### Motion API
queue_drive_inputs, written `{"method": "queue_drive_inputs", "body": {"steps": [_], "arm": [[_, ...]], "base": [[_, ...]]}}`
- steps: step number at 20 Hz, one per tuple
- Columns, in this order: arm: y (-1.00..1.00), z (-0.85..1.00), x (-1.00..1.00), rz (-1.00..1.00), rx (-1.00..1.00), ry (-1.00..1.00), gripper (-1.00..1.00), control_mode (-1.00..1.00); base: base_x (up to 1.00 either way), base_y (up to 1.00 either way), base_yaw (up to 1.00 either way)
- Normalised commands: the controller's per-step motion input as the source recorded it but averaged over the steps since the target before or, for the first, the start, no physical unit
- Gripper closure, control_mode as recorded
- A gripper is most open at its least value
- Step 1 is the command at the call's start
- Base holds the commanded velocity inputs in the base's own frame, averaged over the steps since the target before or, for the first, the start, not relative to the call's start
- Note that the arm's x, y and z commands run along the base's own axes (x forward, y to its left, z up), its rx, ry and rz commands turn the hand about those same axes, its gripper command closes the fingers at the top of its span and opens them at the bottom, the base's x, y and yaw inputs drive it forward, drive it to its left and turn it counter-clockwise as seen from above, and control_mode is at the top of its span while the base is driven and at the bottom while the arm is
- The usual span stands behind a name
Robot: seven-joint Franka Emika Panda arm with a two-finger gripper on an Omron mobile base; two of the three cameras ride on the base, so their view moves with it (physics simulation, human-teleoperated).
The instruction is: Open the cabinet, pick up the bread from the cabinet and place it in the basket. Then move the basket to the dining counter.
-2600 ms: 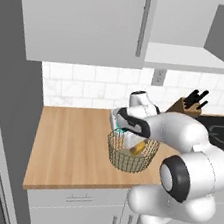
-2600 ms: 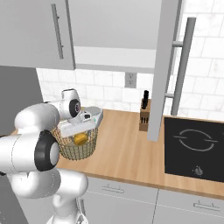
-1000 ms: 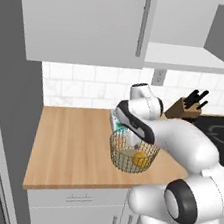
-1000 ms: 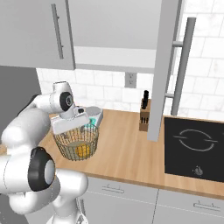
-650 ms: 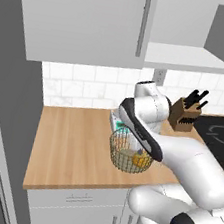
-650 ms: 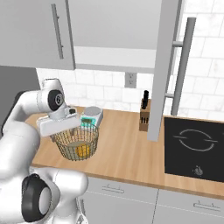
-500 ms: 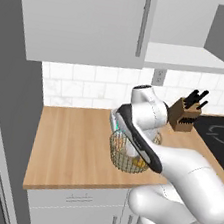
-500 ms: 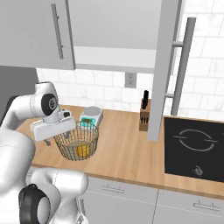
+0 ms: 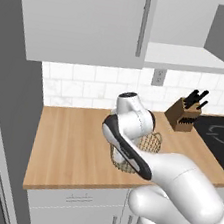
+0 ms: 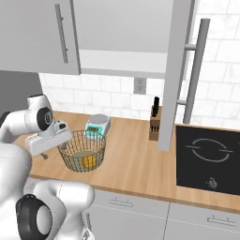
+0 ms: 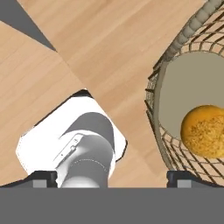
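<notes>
One golden-orange bread (image 10: 87, 161) lies on the beige bottom of the wire basket (image 10: 70, 160), which stands on the wood worktop (image 10: 136, 165) in front of the white tiles. From the hand camera the bread (image 11: 204, 131) sits to the right, inside the mesh wall of the basket (image 11: 162, 140), and wood with a large white object on it fills the left.

The gripper (image 11: 112, 178) hangs just beside the basket's left side in the right base view, over the worktop, with its jaws spread wide and nothing between them; one dark fingertip shows at each lower corner of the hand view. In the right base view the hand (image 10: 48, 139) is close to the basket rim; whether it touches the wire I cannot tell.

Just behind the basket stands a small kitchen scale (image 10: 97, 126) with a teal display; nothing on it can be read. A wooden knife block (image 10: 155, 123) stands farther right, near a black hob (image 10: 210, 159) marked with a white ring and a small symbol, no letters legible. An outlet (image 10: 139, 85) sits on the tiles above.

The cabinet (image 10: 181, 70) door with its long bar handle stands swung out, edge toward the camera, and its white shelf (image 9: 187, 57) is seen from the left base view. A wider grey wall cabinet (image 9: 86, 19) hangs to the left.
</notes>
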Motion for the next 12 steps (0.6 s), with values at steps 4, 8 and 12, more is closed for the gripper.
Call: {"method": "queue_drive_inputs", "body": {"steps": [4, 8, 12], "arm": [[0.18, -0.30, 0.45, 0.01, -0.05, 0.03, -1.00, -1.00], [0.00, -0.30, 0.34, 0.00, -0.05, 0.00, -1.00, -1.00], [0.00, -0.37, 0.28, 0.00, -0.07, 0.00, -1.00, -1.00]], "base": [[0.00, 0.00, 0.00], [0.00, 0.00, 0.00], [0.00, 0.00, 0.00]]}}
